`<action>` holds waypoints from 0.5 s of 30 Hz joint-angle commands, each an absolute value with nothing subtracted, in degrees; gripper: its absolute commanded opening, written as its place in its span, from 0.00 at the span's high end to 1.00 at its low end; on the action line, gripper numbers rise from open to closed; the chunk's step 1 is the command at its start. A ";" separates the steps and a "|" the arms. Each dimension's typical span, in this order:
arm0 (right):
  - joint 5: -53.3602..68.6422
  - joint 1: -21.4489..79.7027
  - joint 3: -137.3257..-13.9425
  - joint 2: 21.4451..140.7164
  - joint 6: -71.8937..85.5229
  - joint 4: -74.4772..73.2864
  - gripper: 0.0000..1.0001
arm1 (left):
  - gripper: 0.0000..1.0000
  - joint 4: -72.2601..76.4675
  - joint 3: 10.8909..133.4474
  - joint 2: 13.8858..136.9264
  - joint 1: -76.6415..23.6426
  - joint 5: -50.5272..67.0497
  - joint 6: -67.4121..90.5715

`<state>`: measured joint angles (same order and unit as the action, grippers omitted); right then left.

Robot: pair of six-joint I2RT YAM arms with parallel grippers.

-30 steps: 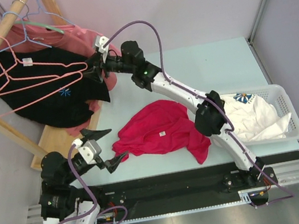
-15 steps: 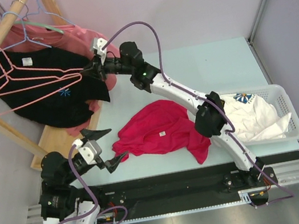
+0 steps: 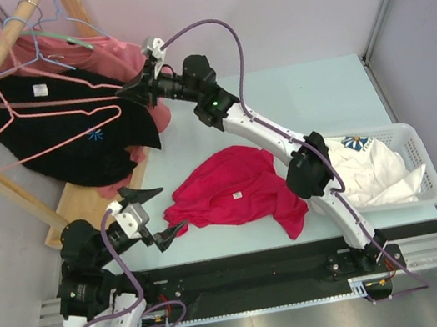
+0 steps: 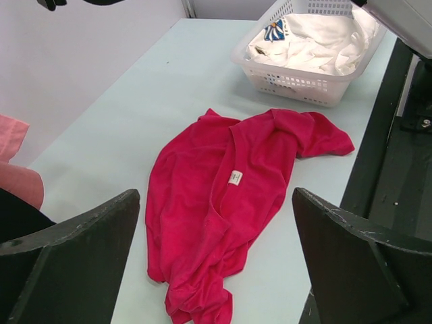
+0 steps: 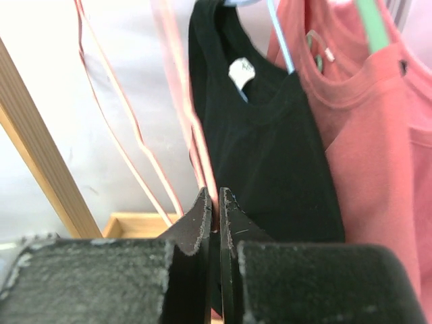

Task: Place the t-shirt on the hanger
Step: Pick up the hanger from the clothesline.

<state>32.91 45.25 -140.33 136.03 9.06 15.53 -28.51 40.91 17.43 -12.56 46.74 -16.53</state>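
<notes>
The crimson t-shirt lies crumpled on the pale table, its white neck label facing up. The pink wire hanger has its hook lifted off the wooden rail, in front of a black shirt. My right gripper is shut on the hanger's right corner, and the wire is pinched between the jaws of that gripper. My left gripper stands wide open just left of the t-shirt with nothing between its fingers; in the left wrist view the gripper frames the shirt's near end.
A wooden rack at the left carries a black t-shirt on a blue hanger and a salmon-pink t-shirt on a green hanger. A white basket of white clothing stands at the right.
My right gripper has shut on the pink hanger's right corner and raised it a little toward the back. The left arm and the t-shirt have not moved.
</notes>
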 commanded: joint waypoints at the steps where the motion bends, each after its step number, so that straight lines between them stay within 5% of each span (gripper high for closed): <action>1: 30.15 44.82 -144.32 133.16 16.43 22.50 1.00 | 0.00 -27.77 41.84 18.46 -12.22 47.20 -16.35; 15: 36.47 41.40 -133.89 125.43 17.41 20.66 1.00 | 0.00 -29.36 42.19 19.68 -12.22 47.63 -18.54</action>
<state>32.80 43.62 -138.43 134.10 18.00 18.72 -29.12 40.93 18.31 -12.56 46.72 -16.78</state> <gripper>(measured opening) 0.035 0.996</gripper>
